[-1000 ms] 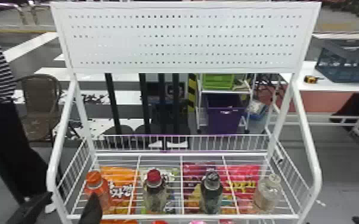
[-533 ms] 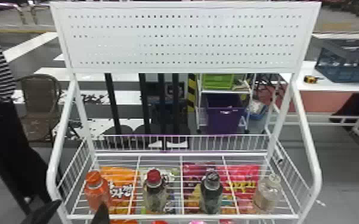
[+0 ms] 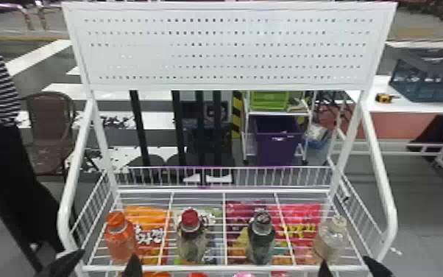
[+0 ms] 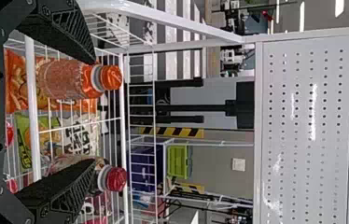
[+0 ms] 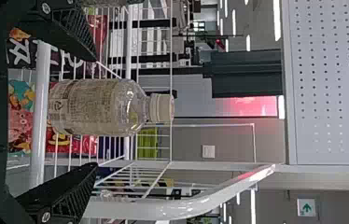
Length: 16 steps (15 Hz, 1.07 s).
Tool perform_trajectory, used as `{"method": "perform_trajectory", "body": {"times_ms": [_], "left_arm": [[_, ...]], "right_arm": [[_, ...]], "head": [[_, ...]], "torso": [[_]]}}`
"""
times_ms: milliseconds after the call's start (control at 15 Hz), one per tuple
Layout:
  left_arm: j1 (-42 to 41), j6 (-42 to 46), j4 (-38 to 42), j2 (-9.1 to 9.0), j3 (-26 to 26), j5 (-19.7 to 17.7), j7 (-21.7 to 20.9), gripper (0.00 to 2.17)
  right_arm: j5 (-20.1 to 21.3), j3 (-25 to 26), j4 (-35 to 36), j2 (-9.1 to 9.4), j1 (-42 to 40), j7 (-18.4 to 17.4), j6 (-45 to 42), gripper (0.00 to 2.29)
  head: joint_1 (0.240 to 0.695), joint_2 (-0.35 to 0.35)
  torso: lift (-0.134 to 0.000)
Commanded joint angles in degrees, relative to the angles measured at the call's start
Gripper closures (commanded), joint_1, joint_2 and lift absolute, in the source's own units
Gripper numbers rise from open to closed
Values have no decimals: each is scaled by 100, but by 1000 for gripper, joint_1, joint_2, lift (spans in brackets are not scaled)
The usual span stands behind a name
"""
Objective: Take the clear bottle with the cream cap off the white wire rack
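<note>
In the head view, the clear bottle (image 3: pixel 330 239) with the cream cap (image 3: pixel 339 221) stands at the lower right of the frame, in the white wire rack (image 3: pixel 224 268). Its base is hard to make out behind the front rail. The right gripper (image 3: pixel 345 263) comes in from the bottom edge there, cut off below its spread fingertips. At the lower left, the left gripper (image 3: pixel 107 258) is likewise cropped, its tips apart. An orange bottle (image 3: pixel 119 239), a red-capped bottle (image 3: pixel 191 241) and a dark-capped bottle (image 3: pixel 262 239) stand along the same shelf; bright bags beneath are partly hidden by wires and bottles.

In the left wrist view, the fingers stand wide apart, with the orange bottle seen between them; one finger covers much of the red-capped bottle.

In the right wrist view, the fingers are wide apart and the clear bottle appears between them, unclamped, its base hidden by the rail. The label's small print is unclear.
</note>
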<state>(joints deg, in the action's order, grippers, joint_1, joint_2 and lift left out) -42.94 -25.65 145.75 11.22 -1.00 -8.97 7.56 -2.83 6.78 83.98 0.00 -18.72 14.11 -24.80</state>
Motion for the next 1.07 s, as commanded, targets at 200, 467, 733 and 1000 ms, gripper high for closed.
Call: {"method": "perform_trajectory", "body": {"times_ms": [200, 467, 733, 1000], "left_arm": [[-48, -15, -2, 46, 39, 0, 0, 140], [-83, -15, -11, 46, 48, 0, 0, 140], [-109, 3, 15, 38, 39, 9, 0, 140], [-118, 20, 41, 38, -5, 9, 26, 140]], "right_arm": [[274, -36, -611, 5, 668, -128, 85, 97], [336, -71, -725, 5, 975, -154, 419, 97], [388, -98, -646, 5, 1063, -154, 824, 923], [344, -159, -83, 5, 791, -295, 912, 1679]], "head": [[499, 0], [499, 0], [499, 0], [499, 0]], "torso": [[0], [0], [0], [0]]}}
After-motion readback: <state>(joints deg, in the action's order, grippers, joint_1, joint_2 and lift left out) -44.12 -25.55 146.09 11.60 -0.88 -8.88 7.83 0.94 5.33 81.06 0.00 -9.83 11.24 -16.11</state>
